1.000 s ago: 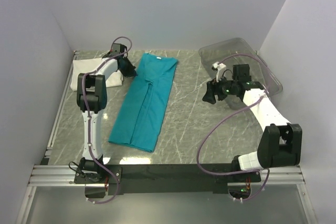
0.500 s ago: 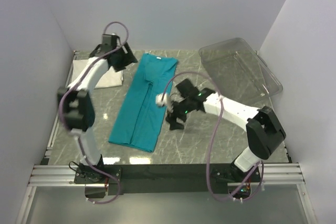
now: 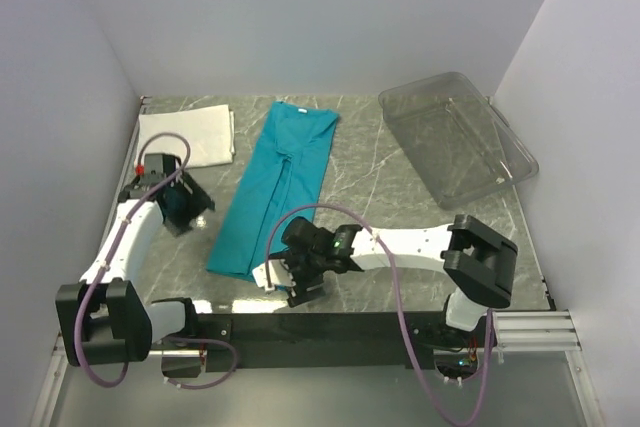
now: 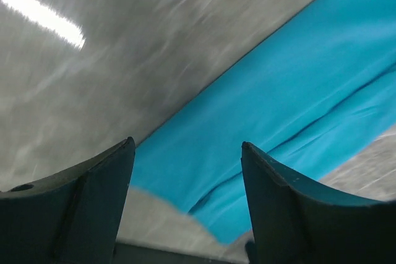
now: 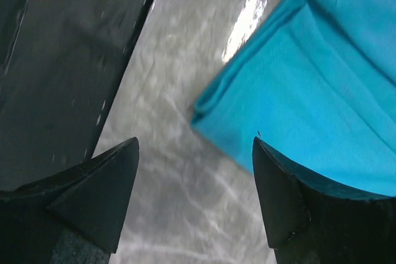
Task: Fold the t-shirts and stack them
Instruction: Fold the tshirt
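As the teal t-shirt (image 3: 280,192) lies lengthwise, hem nearest our right gripper (image 3: 290,285), we see those jaws parted beside that hem.

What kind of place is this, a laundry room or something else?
Probably a robotics lab test cell: plain white walls box in a marble-patterned table, a left arm and a right arm are mounted at its near edge, and a teal t-shirt, a white t-shirt and a clear tray lie on it.
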